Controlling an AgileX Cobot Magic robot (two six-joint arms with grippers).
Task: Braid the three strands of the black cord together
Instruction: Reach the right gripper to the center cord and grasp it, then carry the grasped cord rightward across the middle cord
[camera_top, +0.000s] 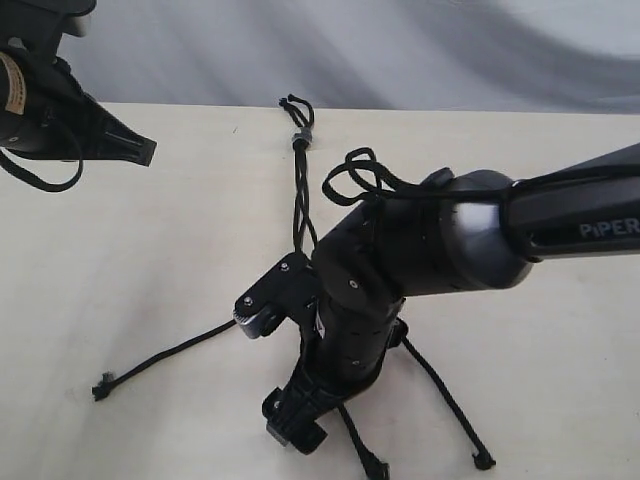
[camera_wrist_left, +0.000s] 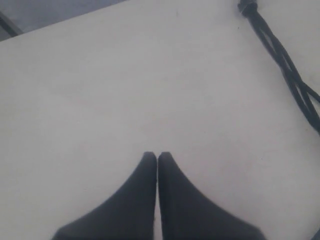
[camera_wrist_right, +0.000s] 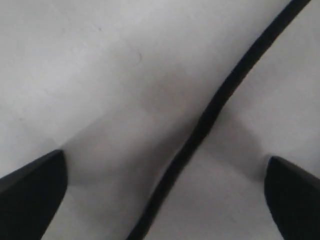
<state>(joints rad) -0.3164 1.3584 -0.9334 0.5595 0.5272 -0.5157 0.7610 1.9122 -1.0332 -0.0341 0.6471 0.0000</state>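
Exterior looks down; close wrist views probably share its black cord (camera_top: 298, 190).

Light is soft and even across the pale counter (camera_top: 140, 260), with only faint shadows. Between the spread fingers of the right hand (camera_wrist_right: 165, 157) lies a broad, diffuse grey shadow, and the strand (camera_wrist_right: 215, 105) there is fairly sharp. Around the left hand (camera_wrist_left: 157, 156) the picture is mildly hazy.

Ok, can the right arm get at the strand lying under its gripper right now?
Probably yes. The right gripper is open over the table, and one strand runs through the gap between its fingers with nothing lying over it. Closing should catch it.
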